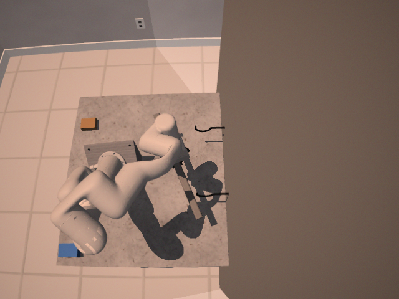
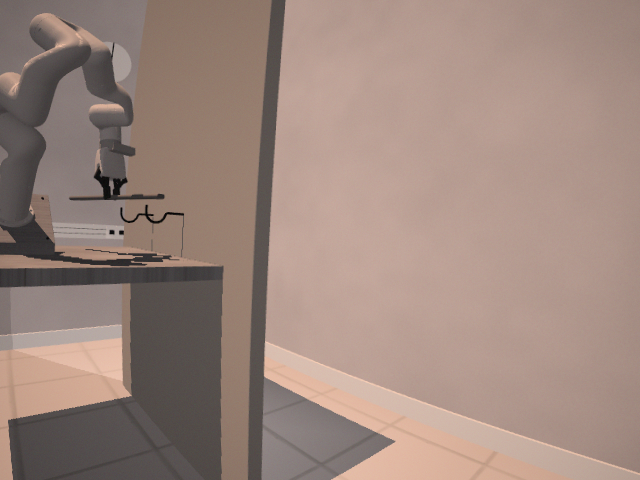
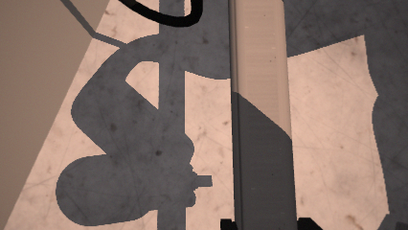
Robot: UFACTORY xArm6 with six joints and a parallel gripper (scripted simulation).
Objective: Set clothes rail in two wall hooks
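Observation:
The clothes rail (image 1: 190, 193) is a long tan bar. My gripper (image 2: 110, 192) is shut on it and holds it level in the air, above the hooks, as the side view shows (image 2: 116, 196). Seen from above, the rail lies at a slant to the wall, a little out from it. Two black wall hooks stick out from the brown wall: the far hook (image 1: 209, 129) and the near hook (image 1: 212, 195). The rail's lower part passes close by the near hook's tip. In the wrist view the rail (image 3: 260, 115) runs up from my fingertips, and one hook's curve (image 3: 165, 14) shows at the top.
The brown wall panel (image 1: 306, 144) stands along the table's right edge. An orange block (image 1: 88, 123) lies at the table's far left and a blue block (image 1: 68, 250) at its near left corner. The arm's base mount (image 1: 109, 152) sits left of the middle.

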